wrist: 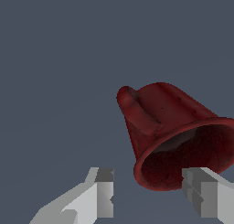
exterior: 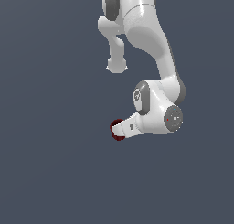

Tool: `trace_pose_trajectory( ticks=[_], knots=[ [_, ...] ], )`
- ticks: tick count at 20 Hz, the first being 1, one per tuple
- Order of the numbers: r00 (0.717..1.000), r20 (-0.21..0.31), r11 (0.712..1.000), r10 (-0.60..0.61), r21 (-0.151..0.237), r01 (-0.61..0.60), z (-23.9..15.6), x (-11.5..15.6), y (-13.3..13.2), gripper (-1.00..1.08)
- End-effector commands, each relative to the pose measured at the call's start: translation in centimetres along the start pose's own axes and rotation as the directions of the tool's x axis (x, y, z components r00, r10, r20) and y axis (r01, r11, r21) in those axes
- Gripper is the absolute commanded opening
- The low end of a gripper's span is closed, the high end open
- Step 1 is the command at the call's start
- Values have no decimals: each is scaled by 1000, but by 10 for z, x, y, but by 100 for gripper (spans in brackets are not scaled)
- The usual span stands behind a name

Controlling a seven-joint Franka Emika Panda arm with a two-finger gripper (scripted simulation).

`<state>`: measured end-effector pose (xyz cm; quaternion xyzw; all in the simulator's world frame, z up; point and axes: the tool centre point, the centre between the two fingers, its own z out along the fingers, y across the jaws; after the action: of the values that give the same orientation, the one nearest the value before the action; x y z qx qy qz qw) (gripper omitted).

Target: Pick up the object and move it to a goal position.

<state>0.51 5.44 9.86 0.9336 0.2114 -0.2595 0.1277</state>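
The dark red mug point(wrist: 171, 136) sits off-centre toward one finger point(wrist: 208, 195) of the spread, empty gripper point(wrist: 148, 195), its mouth facing the wrist.

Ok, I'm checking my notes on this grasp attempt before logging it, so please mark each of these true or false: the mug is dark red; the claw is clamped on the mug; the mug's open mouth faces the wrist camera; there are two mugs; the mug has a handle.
1. The mug is dark red. True.
2. The claw is clamped on the mug. False: in the wrist view both fingers stand apart, with the mug's rim between them and no clear contact.
3. The mug's open mouth faces the wrist camera. True.
4. There are two mugs. False: only one shows.
5. The mug has a handle. True: a loop runs along its side.
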Motion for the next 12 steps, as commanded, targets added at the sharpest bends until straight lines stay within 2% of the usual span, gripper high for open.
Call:
trace_pose_trajectory(
  ticks=[1, 12],
  knots=[
    [1000, 0, 1000, 0, 0, 0, 1, 0, 0, 28],
    [1000, 2, 1000, -1, -1, 1, 26, -1, 0, 28]
  ],
)
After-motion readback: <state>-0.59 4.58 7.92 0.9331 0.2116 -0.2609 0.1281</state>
